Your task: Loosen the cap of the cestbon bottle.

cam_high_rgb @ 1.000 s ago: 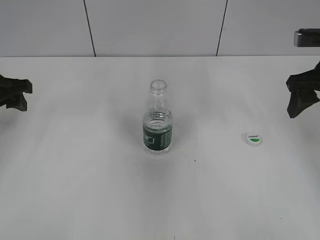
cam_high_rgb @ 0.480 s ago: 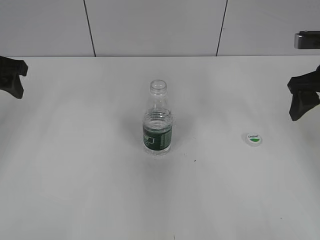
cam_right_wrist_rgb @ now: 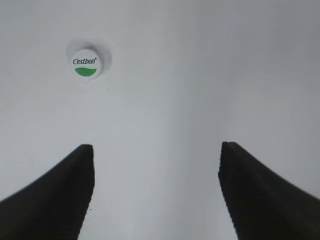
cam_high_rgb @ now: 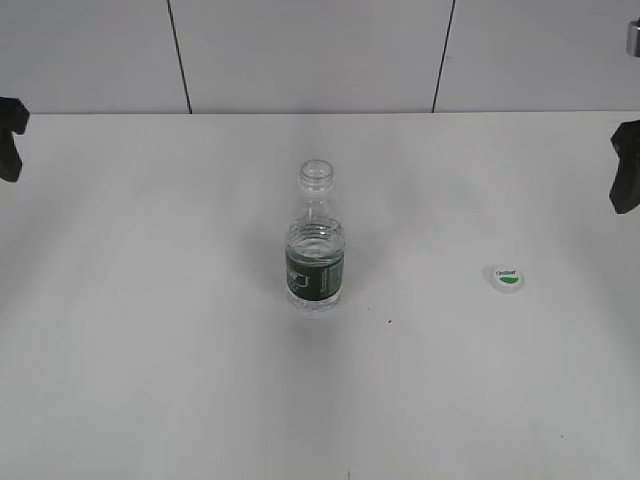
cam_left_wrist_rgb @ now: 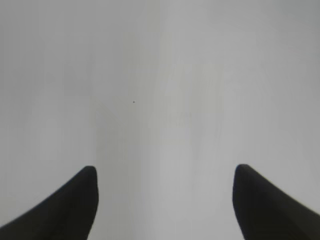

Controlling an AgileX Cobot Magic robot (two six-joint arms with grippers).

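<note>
The cestbon bottle [cam_high_rgb: 316,243] stands upright at the middle of the white table [cam_high_rgb: 150,350], its threaded neck bare and open. The cap [cam_high_rgb: 508,277] lies flat on the table to the bottle's right, green mark up; it also shows in the right wrist view [cam_right_wrist_rgb: 86,63] at the upper left. My left gripper [cam_high_rgb: 8,138] is at the far left edge, open and empty over bare table in the left wrist view [cam_left_wrist_rgb: 164,172]. My right gripper [cam_high_rgb: 626,170] is at the far right edge, open and empty in the right wrist view [cam_right_wrist_rgb: 156,150], raised above the table to the right of the cap.
A grey panelled wall [cam_high_rgb: 310,55] runs behind the table's back edge. A small dark speck [cam_high_rgb: 390,321] lies on the table in front of the bottle.
Both grippers have drawn back outward and upward toward the frame's edges, left to the left, right to the right. The bottle and cap have not moved.
</note>
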